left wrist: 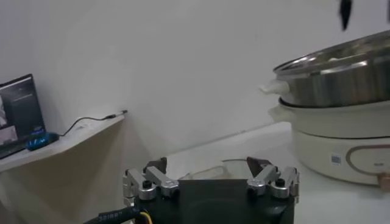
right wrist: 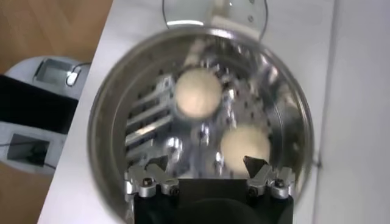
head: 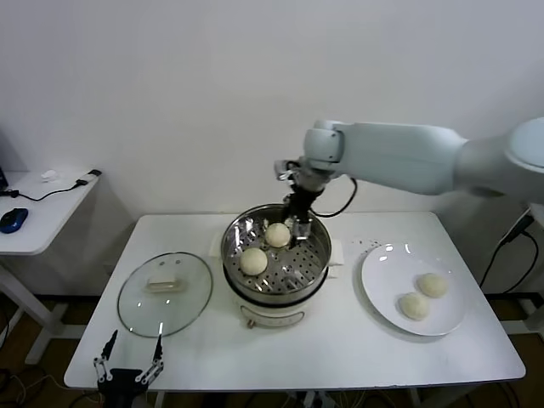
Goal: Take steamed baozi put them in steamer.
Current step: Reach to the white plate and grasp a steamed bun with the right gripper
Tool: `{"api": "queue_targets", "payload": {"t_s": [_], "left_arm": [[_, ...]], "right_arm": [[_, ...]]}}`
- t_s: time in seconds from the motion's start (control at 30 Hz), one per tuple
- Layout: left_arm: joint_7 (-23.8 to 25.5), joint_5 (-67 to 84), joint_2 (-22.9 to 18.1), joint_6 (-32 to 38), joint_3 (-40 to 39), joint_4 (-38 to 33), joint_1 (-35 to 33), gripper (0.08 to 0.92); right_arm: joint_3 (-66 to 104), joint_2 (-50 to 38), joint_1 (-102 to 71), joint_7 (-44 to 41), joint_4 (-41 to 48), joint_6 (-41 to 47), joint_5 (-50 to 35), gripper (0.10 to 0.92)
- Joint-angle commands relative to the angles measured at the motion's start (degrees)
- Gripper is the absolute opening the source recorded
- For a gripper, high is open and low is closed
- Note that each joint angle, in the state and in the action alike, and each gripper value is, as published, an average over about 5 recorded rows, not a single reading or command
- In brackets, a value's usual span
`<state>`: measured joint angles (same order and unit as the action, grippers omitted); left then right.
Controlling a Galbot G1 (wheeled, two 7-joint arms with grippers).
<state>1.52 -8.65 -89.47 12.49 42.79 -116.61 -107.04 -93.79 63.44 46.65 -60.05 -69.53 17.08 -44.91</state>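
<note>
Two baozi in the steamer, two on the plate, both hands open.

Head view: right hand open over the far rim of the steamer at mid-table, holding nothing; two steamed baozi inside, apart; two more on a plate toward the right edge; glass lid flat toward the left edge; left hand parked open at the front-left corner. Left wrist view: open left hand, steamer beyond. Right wrist view: open right hand above the basket, nearer baozi just off its fingertips.
</note>
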Motion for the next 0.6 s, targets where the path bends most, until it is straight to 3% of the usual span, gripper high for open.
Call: {"api": "queue_targets", "payload": {"t_s": [0.03,0.37,0.6], "left_arm": [[-0.19,-0.18,-0.31,0.07,0.08,-0.21,0.23,0.823],[-0.65,-0.11,-1.32,0.11,0.29,-1.71,-0.39,0.823],[-0.62,-0.24,-2.23,-0.52,0.38,-1.7,-0.48,0.823]], "right_arm": [[-0.6,-18.72,3.43,-1.8,-7.96,-3.32,8.36,0.823],[9.1,-34.18,-12.62,-2.8,-8.74,-4.39,25.22,0.823],[23.0,-38.22,-30.43,-3.95,-5.19,-4.29,35.92,0.823]]}}
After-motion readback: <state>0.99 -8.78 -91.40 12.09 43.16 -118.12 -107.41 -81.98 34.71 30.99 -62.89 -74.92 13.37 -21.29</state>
